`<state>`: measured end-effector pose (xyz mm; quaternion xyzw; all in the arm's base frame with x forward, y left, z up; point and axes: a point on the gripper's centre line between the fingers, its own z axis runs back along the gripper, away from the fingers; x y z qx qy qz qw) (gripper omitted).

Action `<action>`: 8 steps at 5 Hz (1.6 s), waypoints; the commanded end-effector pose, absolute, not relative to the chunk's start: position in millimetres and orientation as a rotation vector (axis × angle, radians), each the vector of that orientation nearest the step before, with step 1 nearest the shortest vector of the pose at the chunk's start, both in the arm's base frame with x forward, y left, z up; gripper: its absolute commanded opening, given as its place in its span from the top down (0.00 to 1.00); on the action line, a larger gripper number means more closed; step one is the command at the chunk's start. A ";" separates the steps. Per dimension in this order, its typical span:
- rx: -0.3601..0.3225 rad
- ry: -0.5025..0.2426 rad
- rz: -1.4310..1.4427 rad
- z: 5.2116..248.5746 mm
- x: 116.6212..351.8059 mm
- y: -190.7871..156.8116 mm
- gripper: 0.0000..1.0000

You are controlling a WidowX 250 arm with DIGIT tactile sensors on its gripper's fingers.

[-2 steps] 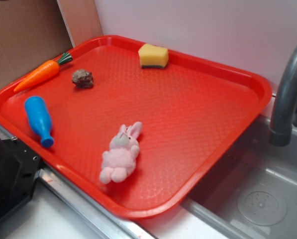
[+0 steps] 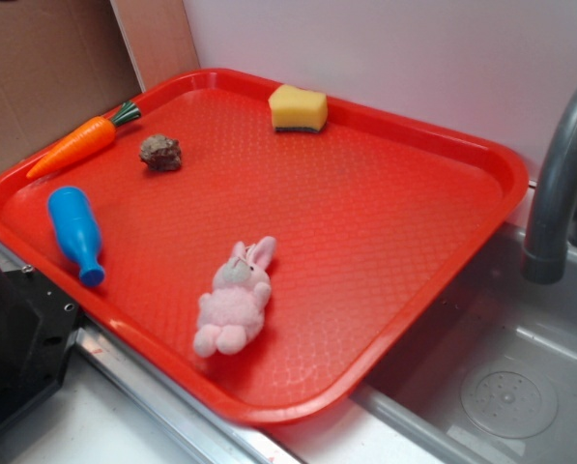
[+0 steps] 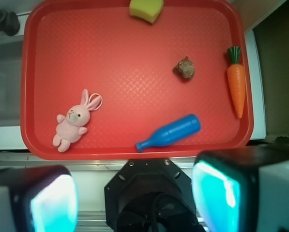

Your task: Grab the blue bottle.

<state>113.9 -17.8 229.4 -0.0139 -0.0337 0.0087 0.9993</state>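
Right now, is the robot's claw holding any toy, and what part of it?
No, nothing is held. The gripper is open with empty space between its fingers, up above the red tray. The blue bottle lies on its side on the tray, untouched.

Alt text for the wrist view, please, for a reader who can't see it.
Seen from above, a blue bottle lies on its side near the front edge of a red tray, with a pink bunny, a yellow sponge, a brown lump and a toy carrot. The open pincer sits high over the tray's near side, holding nothing.
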 end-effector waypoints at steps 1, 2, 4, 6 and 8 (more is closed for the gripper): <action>-0.038 0.017 0.408 134.7 118.3 48.8 0.00; 0.104 -0.228 0.669 96.9 119.3 66.6 0.00; 0.057 -0.196 0.862 45.5 100.7 67.7 0.00; 0.047 -0.081 0.702 18.5 154.7 64.9 0.00; -0.031 0.079 0.352 25.9 158.2 47.7 1.00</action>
